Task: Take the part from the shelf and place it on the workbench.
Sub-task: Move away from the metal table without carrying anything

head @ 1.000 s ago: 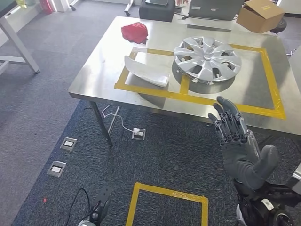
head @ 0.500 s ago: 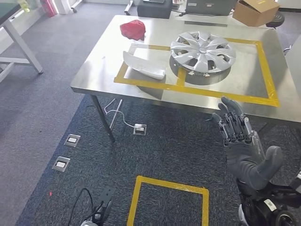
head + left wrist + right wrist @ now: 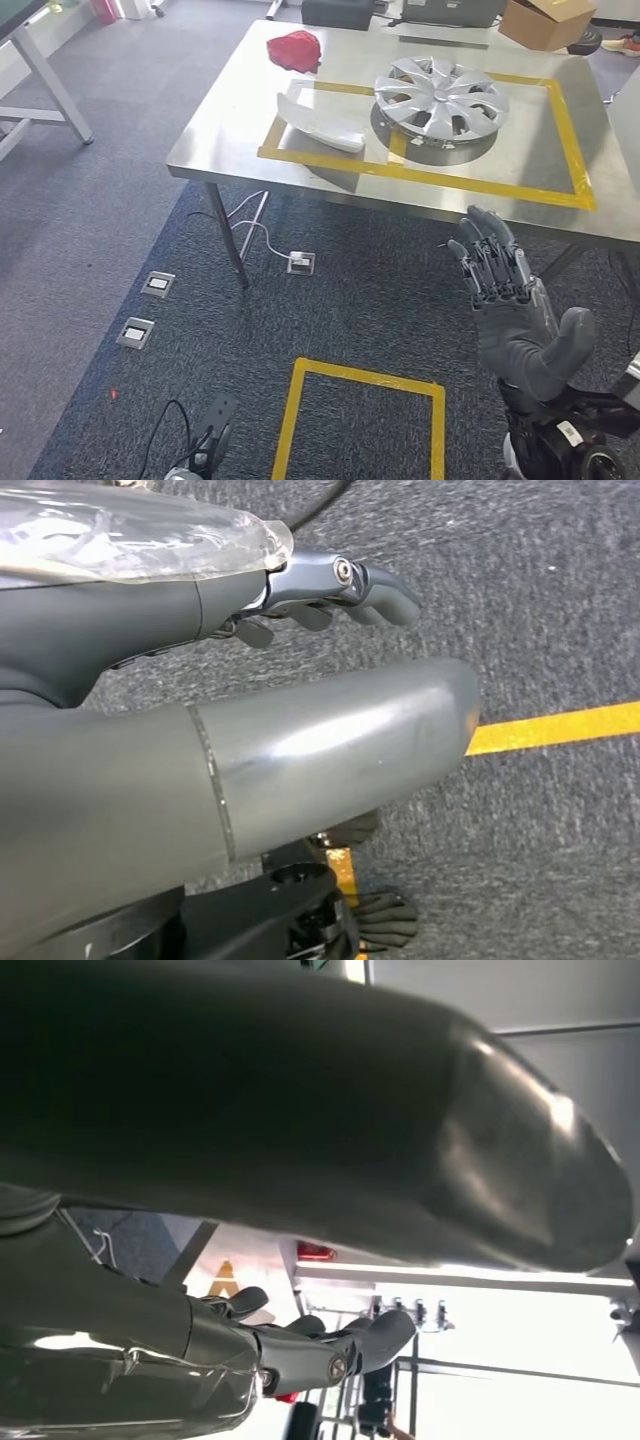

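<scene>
A silver hubcap (image 3: pixel 441 95) and a curved white part (image 3: pixel 321 124) lie on the steel workbench (image 3: pixel 226 120) inside yellow tape frames (image 3: pixel 453 183). My right hand (image 3: pixel 517 310) is raised in front of the bench's near edge, palm up, fingers apart, holding nothing. In the right wrist view the thumb (image 3: pixel 377 1120) and straight fingers (image 3: pixel 317 1345) have nothing between them. My left hand (image 3: pixel 207 440) hangs low over the carpet at the lower left. The left wrist view shows its thumb (image 3: pixel 340 740) and extended fingers (image 3: pixel 347 580) empty above the carpet.
A red cloth (image 3: pixel 296 50) lies at the bench's far left corner and a cardboard box (image 3: pixel 551 20) stands behind it. A yellow tape square (image 3: pixel 362 375) marks the carpet at my feet. Floor sockets (image 3: pixel 158 285) and a white cable (image 3: pixel 256 235) lie beside the bench's left leg (image 3: pixel 226 240).
The whole picture has shifted: the camera has moved, and the workbench now sits higher and further right. My right hand stays raised with its fingers apart.
</scene>
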Robot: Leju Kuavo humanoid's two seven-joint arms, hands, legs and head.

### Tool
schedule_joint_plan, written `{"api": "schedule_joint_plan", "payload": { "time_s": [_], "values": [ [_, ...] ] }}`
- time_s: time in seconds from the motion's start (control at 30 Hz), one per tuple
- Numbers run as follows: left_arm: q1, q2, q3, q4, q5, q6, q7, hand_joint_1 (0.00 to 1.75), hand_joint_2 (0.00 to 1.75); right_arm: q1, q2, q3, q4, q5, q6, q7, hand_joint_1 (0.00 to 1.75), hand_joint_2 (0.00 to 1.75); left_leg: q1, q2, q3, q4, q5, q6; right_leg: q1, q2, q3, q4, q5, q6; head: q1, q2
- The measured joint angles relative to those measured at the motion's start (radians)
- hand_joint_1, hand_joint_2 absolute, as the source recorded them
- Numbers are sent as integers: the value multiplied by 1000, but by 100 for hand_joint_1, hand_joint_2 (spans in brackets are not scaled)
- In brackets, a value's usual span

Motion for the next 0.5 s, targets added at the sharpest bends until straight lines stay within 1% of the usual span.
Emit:
{"api": "schedule_joint_plan", "payload": {
  "time_s": [0.07, 0.1, 0.13, 0.17, 0.2, 0.23, 0.27, 0.3, 0.33, 0.37, 0.4, 0.43, 0.47, 0.5],
  "values": [
    [0, 0, 0, 0, 0, 0, 0, 0, 0, 1, 0, 0, 1, 0, 0, 0, 0, 0, -2, 1, -17, 1, 14, 6, -3, 0, -39, 132, -93, 7, 5, 0],
    [0, 0, 0, 0, 0, 0, 0, 0, 0, 1, 0, 0, 2, 0, 0, 0, 0, 0, -3, 2, -27, 1, 21, 7, -4, 0, -51, 190, -121, 9, 6, 0],
    [1, 0, 0, 0, 0, 0, 0, 0, 0, 1, 0, 0, 3, 0, 0, 0, 0, 0, -4, 2, -37, 3, 28, 7, -4, 0, -49, 220, -128, 10, 6, 0],
    [1, 0, 0, 0, 0, 0, 0, 0, 0, 1, 0, 0, 4, 0, 0, 0, 0, 0, -4, 2, -47, 4, 35, 5, -4, 0, -30, 213, -114, 10, 6, 0],
    [1, 0, 0, 0, 1, 0, 0, 0, 0, 1, 0, 0, 5, 0, 0, 0, 0, 0, -4, 1, -56, 6, 41, 3, -4, 0, 6, 170, -87, 8, 6, 0],
    [1, 0, 0, 0, 1, 0, 0, 0, 0, -1, 0, 0, 6, 0, 0, 0, 0, 0, -4, 1, -64, 8, 47, 0, -3, 0, 55, 98, -60, 4, 6, 0],
    [1, -1, 0, 0, 1, 0, 0, 0, 0, -3, 0, 0, 6, 0, 0, 0, 0, 0, -6, 0, -70, 10, 53, -5, -2, 1, 104, 21, -46, 0, 6, 0],
    [1, -1, 0, 0, 1, 1, 0, 0, 0, -5, 0, 0, 6, 0, 0, -2, 0, 0, -6, 0, -74, 10, 60, -11, 1, 2, 139, -38, -38, -6, 5, 0],
    [1, -1, 0, 0, 1, 1, -1, 0, 0, -7, 0, 0, 6, -1, 0, -4, 0, 0, -7, 0, -76, 9, 67, -17, 4, 4, 158, -75, -38, -12, 5, 0],
    [2, -1, 0, 0, 0, 1, -1, 0, 0, -8, 0, 0, 7, -1, 0, -6, 0, 0, -7, 0, -77, 6, 75, -23, 8, 5, 161, -88, -38, -18, 4, 0],
    [2, -1, 0, 0, 0, 1, -1, 0, 0, -7, 0, 0, 7, -1, 0, -8, 0, 0, -7, 0, -77, 4, 83, -29, 7, 4, 154, -88, -30, -25, 3, 0],
    [3, 0, 0, 0, 0, 2, -1, 0, 0, -8, 1, 0, 7, -2, 0, -9, 0, 0, -7, -1, -82, 7, 79, -35, 6, 2, 149, -92, -23, -31, 4, 0],
    [4, 0, 0, 0, 0, 2, -1, 0, 0, -8, 1, 0, 7, -2, 0, -10, 0, 0, -7, -1, -92, 25, 60, -40, 3, 1, 141, -94, -13, -39, 2, 0],
    [5, 0, 0, 0, 0, 2, -1, 0, 0, -8, 2, 0, 7, -2, 0, -11, 0, 0, -7, -1, -108, 62, 25, -44, 0, -1, 131, -97, -3, -46, 0, 0]
  ]
}}
